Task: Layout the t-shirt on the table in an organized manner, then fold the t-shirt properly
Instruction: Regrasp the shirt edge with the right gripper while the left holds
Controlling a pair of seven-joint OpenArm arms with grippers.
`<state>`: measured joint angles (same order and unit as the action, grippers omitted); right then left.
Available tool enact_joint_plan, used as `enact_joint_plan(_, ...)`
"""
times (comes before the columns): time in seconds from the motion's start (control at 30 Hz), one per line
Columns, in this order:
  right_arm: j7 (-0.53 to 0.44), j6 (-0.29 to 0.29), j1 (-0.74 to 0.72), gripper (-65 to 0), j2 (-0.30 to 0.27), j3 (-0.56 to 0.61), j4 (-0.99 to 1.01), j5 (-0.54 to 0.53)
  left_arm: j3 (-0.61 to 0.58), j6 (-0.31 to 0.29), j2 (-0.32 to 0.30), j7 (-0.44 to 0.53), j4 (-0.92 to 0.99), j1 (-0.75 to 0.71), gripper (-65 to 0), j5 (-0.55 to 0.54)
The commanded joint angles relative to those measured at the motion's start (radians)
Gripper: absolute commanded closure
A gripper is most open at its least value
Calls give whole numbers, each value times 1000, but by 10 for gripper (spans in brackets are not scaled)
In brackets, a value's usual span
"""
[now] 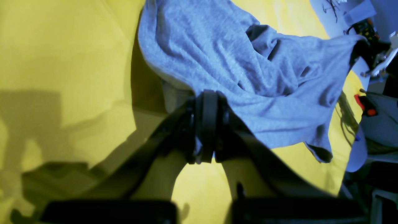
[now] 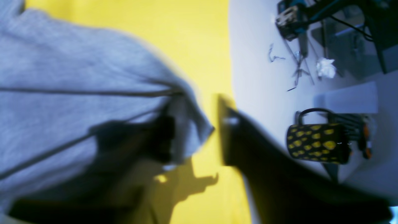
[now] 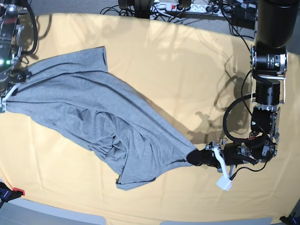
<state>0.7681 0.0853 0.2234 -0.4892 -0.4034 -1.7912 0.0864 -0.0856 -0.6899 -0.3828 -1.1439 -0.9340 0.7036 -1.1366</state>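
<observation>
Left fingers (image 3: 194,157) pinch the heather-grey cotton t-shirt (image 3: 93,117), stretched over the pale yellow cloth surface (image 3: 187,61) twd right fingers (image 2: 196,130), parted w/ cloth between. Risk: the corner slips free, shirt bunches.
</observation>
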Motion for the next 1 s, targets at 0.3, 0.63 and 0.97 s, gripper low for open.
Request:
enact_joint_plan(0.3, 172, -12, -27, -377, -99, -72, -183, -143, 4, -8, -8, 51, -15, 36, 0, 27)
enact_joint_plan(0.63, 167, 76, -16, -376, -112, -223, -220, -317, 4, -8, 2, 61, -15, 36, 0, 32)
enact_joint_plan(0.97, 261, 315, 34, -313, -110, -231, -170, -579, 4, -8, 1, 71, -15, 36, 0, 32)
